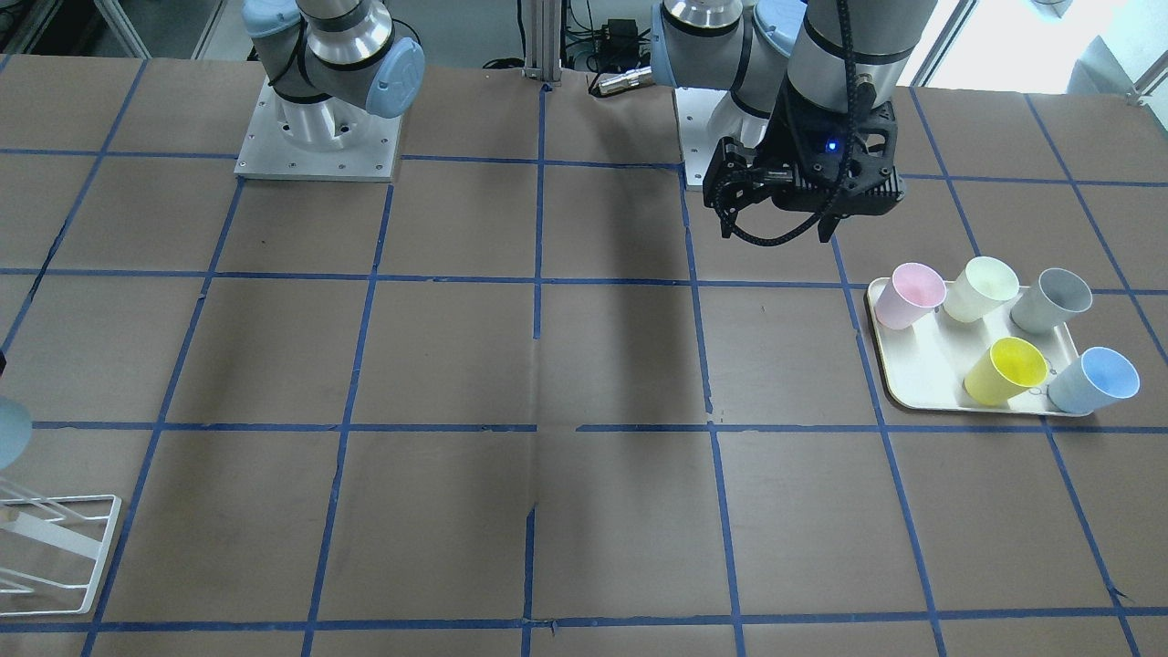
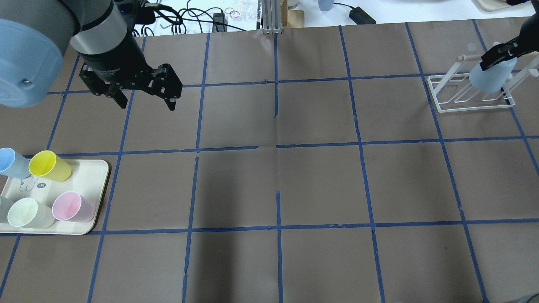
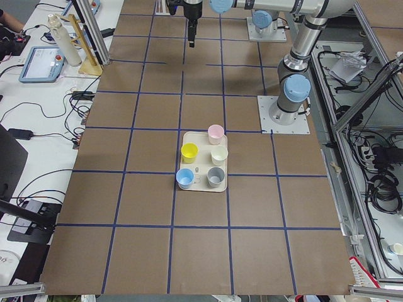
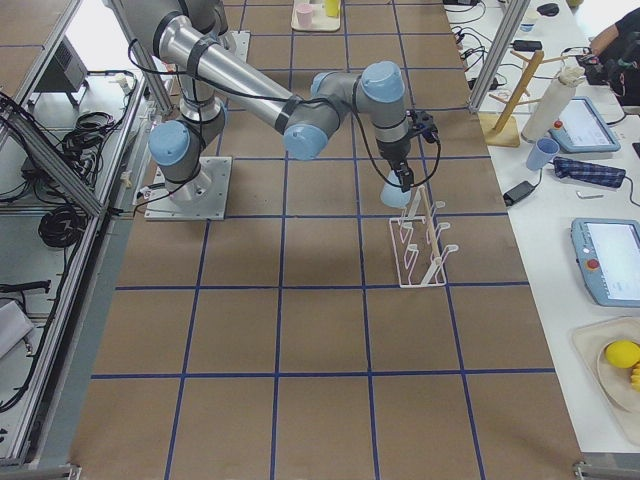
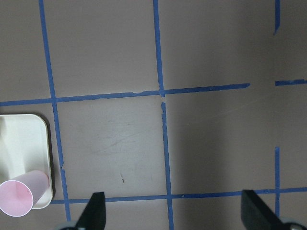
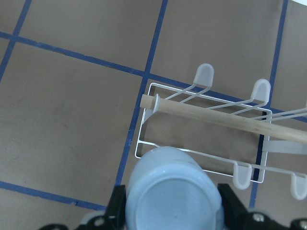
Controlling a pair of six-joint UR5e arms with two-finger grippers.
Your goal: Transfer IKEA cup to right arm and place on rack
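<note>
My right gripper is shut on the pale blue IKEA cup and holds it just above the white wire rack with its wooden peg. In the right wrist view the cup shows its closed base, held between the two fingers over the rack's near edge. The cup also shows in the exterior right view and at the front-facing view's left edge. My left gripper is open and empty above the table, apart from the cups; it also shows in the front-facing view.
A cream tray on my left side holds the second blue cup, a yellow cup, a pink cup, a pale green cup and a grey cup. Blue tape lines grid the brown table.
</note>
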